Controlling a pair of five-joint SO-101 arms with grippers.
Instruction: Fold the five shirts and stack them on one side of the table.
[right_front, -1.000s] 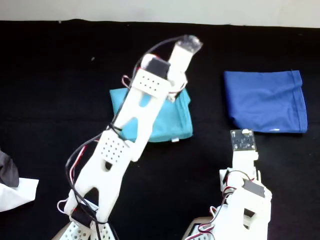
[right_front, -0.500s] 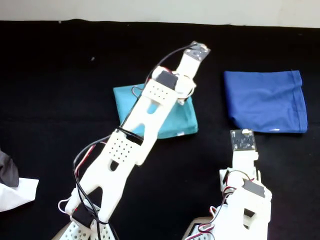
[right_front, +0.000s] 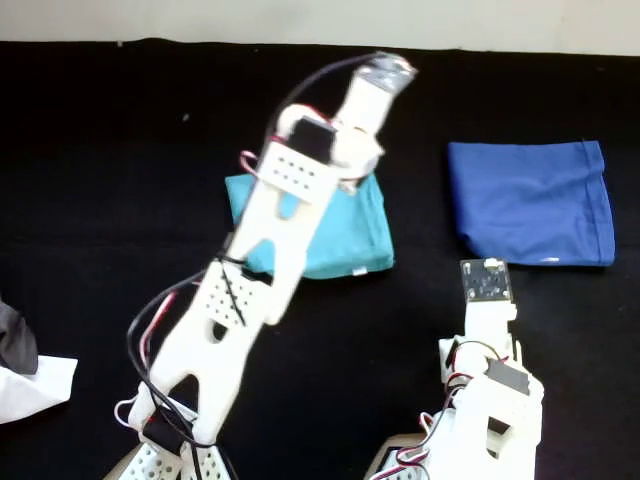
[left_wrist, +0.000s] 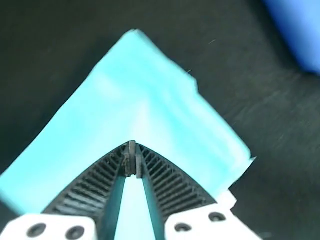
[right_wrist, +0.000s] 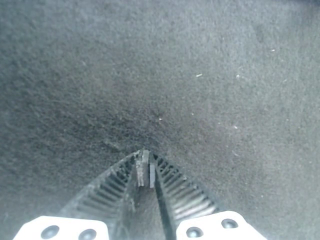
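Left arm (right_front: 280, 220) stretched forward, its gripper (left_wrist: 133, 162) clenched empty above teal shirt (left_wrist: 150, 105) with unreadable white tag (left_wrist: 228, 198); right gripper (right_wrist: 145, 170) clenched over table (right_wrist: 210, 70).

Left arm (right_front: 290, 200) and teal shirt (right_front: 362, 232), compared over one second. Half a second ago the arm's far end leans toward the blue shirt (right_front: 530, 200). It now swings back away from it and reaches closer to the table's far edge than in either earlier picture. The arm's perforated link now lies across the teal shirt's left part. The teal shirt rests slightly nearer the blue shirt than a second ago. Its near corner and the small white tag (right_front: 357, 271) there are displaced the same way.
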